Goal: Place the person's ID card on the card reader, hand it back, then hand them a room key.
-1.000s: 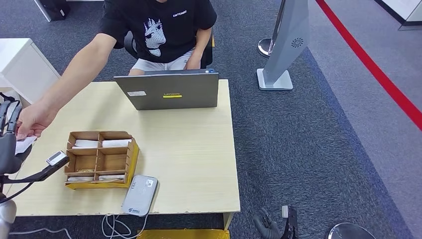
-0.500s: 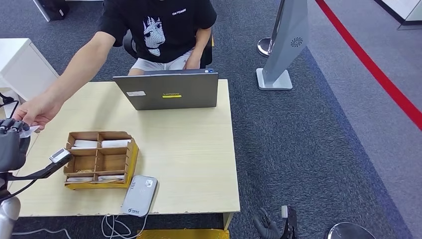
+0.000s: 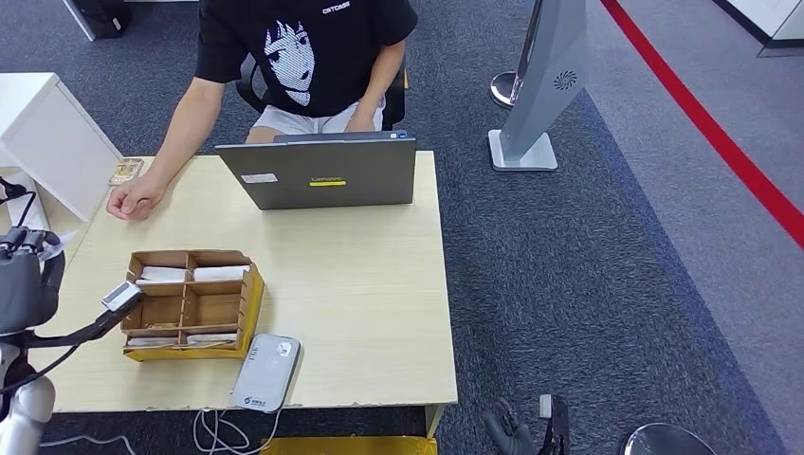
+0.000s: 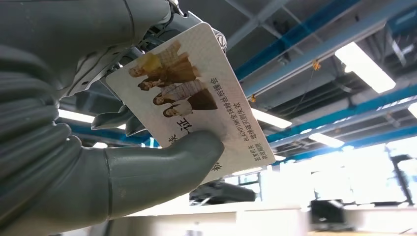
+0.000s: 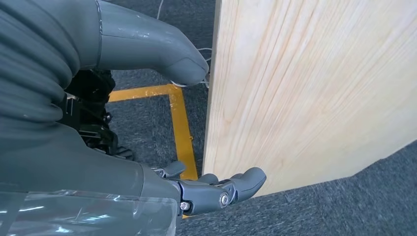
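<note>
Off the table's (image 3: 379,284) left edge, my left hand (image 3: 24,284) pinches the ID card (image 4: 192,98) between thumb and fingers: white, rounded corners, printed figures and black text. My right hand (image 5: 147,147) hangs beside the table, fingers loosely apart, holding nothing.

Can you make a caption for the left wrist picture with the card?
The robot's left hand holds a printed ID card between its thumb and fingers, with ceiling lights behind.
</note>
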You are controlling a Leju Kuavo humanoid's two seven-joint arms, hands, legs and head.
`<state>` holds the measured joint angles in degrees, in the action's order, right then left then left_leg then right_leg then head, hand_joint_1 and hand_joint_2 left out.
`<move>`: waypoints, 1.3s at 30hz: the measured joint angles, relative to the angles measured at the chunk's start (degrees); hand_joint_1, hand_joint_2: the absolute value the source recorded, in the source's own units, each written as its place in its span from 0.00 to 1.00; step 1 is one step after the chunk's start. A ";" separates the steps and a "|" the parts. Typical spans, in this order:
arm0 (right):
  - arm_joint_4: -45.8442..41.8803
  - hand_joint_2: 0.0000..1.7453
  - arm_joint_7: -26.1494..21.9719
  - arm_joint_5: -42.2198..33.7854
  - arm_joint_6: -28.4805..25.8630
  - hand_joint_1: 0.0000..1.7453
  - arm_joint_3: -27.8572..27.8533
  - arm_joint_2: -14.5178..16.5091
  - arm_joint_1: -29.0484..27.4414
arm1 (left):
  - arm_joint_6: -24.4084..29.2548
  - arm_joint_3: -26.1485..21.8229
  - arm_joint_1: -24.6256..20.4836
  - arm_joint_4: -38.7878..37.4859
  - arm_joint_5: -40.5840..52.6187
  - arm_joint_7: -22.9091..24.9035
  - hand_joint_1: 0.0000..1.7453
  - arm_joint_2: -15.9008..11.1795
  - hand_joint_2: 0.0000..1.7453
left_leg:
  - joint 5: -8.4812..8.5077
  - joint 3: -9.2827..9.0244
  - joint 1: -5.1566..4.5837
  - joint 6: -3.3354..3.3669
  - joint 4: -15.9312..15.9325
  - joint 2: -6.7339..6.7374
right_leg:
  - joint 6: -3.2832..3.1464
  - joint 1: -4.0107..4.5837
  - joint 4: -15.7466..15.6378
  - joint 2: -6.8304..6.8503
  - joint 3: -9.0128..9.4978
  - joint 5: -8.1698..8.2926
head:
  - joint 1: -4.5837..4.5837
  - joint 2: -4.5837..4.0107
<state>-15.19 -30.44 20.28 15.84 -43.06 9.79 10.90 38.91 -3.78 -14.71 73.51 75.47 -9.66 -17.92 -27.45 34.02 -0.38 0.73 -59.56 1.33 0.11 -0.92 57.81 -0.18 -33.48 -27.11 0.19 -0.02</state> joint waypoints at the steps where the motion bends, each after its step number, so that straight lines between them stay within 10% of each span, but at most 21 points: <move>1: 0.00 1.00 -0.09 -0.38 -0.04 0.00 0.00 0.00 -0.15 | 0.44 0.00 1.32 1.99 -0.85 -1.12 1.00 1.16 1.00 | -0.01 0.00 -0.01 0.01 0.00 0.00 | 0.00 -0.01 -0.01 0.00 0.00 0.00 | 0.00 0.00; 15: -0.01 1.00 -0.93 -3.85 -0.41 0.00 -0.02 -0.39 -1.81 | 0.92 3.04 19.94 25.06 -6.87 -14.37 1.00 19.04 1.00 | -0.16 0.02 -0.10 0.23 -0.01 -0.01 | 0.09 -0.09 -0.09 0.05 0.01 -0.06 | -0.04 0.00; 39: -0.47 1.00 -0.74 -4.54 -0.66 0.00 -0.08 -0.59 -2.26 | -2.78 6.84 22.64 12.06 -8.17 -7.96 1.00 21.78 1.00 | -0.13 0.02 -0.07 0.19 0.00 -0.02 | 0.08 -0.05 -0.07 0.07 0.02 -0.05 | -0.08 0.00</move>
<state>-15.66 -31.18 15.73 15.18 -43.14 9.20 8.65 36.12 3.06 7.93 85.57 67.31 -17.62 3.86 -27.59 34.04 -0.45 0.92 -59.56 1.31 0.19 -0.97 57.75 -0.10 -33.45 -27.17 0.11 -0.02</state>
